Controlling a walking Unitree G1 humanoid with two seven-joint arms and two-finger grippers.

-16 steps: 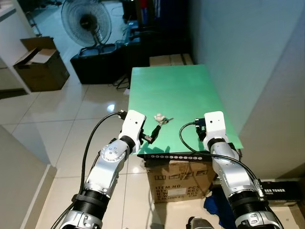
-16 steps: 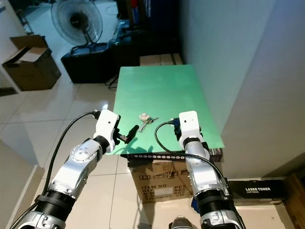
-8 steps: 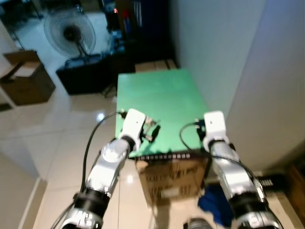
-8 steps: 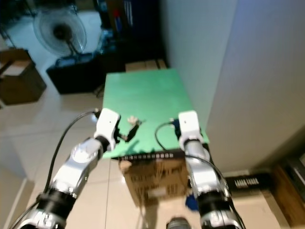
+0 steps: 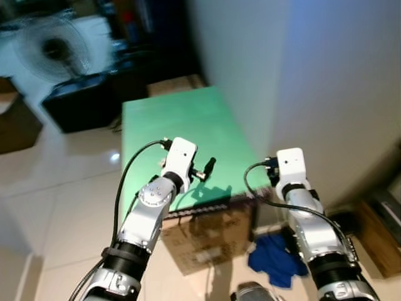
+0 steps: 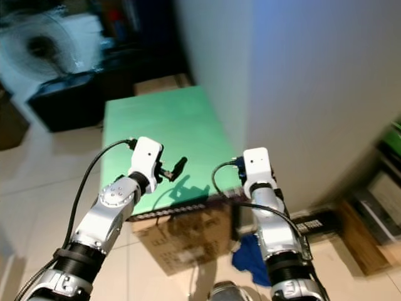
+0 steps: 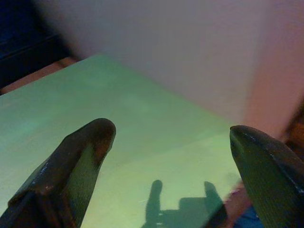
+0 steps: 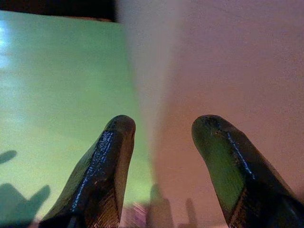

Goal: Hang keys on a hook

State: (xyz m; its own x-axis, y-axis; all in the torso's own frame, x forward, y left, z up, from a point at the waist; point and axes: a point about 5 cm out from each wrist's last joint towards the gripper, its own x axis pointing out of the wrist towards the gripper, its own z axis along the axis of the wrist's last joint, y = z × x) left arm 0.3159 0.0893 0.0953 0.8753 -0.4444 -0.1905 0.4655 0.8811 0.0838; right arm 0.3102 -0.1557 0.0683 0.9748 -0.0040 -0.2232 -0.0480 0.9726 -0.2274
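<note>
The keys cannot be made out with any certainty. Both head views are smeared by motion, and the near part of the green table top point(image 5: 169, 119), by the black fingers and their shadow, is too blurred to show a small object. In the left wrist view, the left gripper point(image 7: 173, 130) hangs above that green surface with its 2 fingers point(image 7: 80, 156) spread wide. The stretch of green between them carries the gripper's own shadow. The right gripper point(image 8: 164, 126) has its 2 fingers apart as well, held at the table's right side where the green meets the pale wall point(image 8: 228, 61).
</note>
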